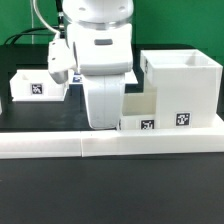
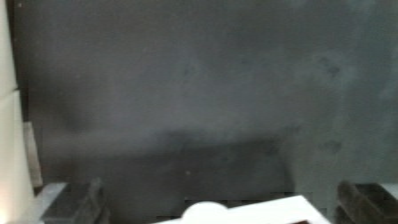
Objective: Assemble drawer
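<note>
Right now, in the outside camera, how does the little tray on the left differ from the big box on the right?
The left tray is low and shallow; the housing stands much taller. The left tray sits back from the border bar; the housing stands right at it. The left tray is alone; the housing has a second tray beside it. Both are white, open on top, with a square tag facing the camera.
</note>
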Robot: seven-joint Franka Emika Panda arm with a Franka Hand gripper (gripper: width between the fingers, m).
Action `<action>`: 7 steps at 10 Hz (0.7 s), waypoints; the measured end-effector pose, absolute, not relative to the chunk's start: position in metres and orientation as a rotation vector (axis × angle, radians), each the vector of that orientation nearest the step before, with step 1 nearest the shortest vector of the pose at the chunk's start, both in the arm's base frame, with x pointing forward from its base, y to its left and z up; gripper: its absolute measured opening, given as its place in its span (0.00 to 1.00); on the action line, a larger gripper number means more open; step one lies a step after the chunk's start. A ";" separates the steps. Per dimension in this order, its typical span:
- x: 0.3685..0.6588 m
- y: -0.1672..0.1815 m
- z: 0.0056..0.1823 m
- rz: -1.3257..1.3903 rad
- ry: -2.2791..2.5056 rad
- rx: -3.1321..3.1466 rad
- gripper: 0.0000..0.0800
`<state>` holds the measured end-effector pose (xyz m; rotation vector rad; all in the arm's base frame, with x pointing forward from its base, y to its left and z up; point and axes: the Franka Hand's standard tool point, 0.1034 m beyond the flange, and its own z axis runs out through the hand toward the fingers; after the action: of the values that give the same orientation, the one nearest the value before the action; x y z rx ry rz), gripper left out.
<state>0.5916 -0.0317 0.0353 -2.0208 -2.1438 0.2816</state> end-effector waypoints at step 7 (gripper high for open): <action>0.567 -0.012 0.024 0.314 -2.055 -2.103 0.81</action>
<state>0.5670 -0.0125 0.0240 -2.1029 -2.0551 0.3141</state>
